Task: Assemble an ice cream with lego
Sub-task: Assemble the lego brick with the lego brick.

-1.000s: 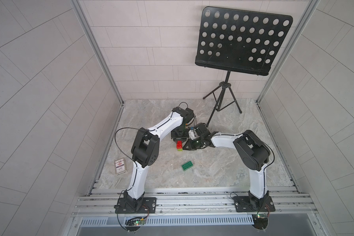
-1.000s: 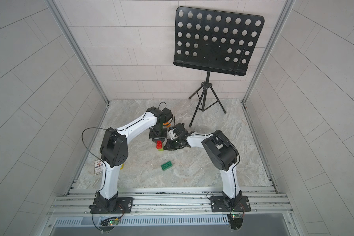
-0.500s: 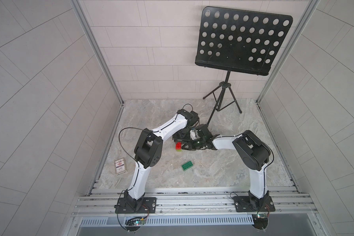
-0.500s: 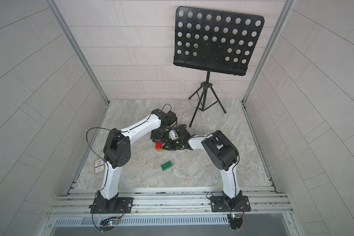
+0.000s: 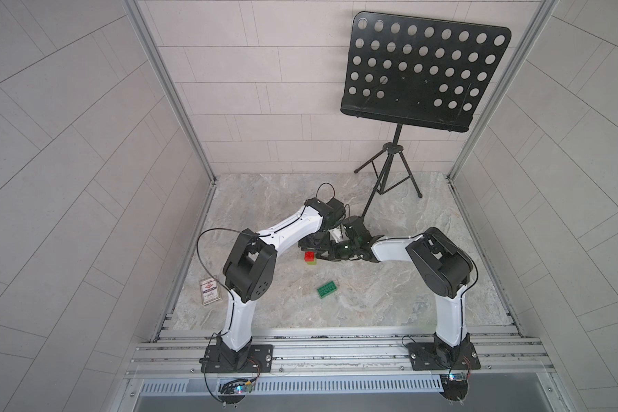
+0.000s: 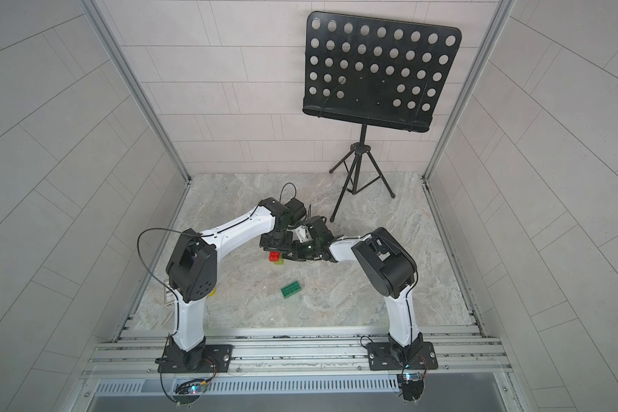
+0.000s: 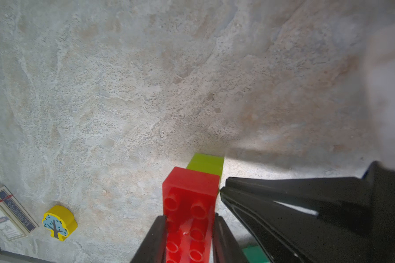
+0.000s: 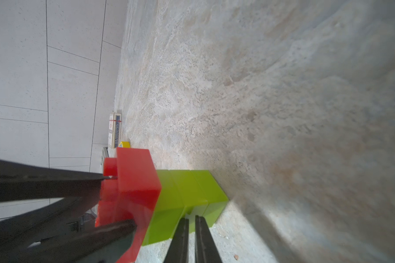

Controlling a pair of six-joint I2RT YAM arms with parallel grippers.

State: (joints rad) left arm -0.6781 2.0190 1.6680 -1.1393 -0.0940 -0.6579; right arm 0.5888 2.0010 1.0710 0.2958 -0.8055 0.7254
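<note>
The left gripper is clamped on the red brick, one black finger pressed to each long side. The right gripper has its fingers drawn almost together, holding nothing, tips resting against the lime-green stem under that brick. So the ice cream, only red on lime so far, stands on the marble floor between the two wrists, about mid-floor. Compared with a second ago, the left wrist sits a little lower and the left forearm lies flatter. The stack has barely shifted, and the dark green brick lies flat where it was, apart from the stack on the side toward the arm bases. The left wrist view shows the red brick's studs and the right arm's finger tips meeting the stack where red joins lime. Only the right wrist view shows the stem reaching the floor. Both wrist views catch a yellow piece with a tree picture beside a small card box near the side wall. The top views alone take in the music stand at the back.
</note>
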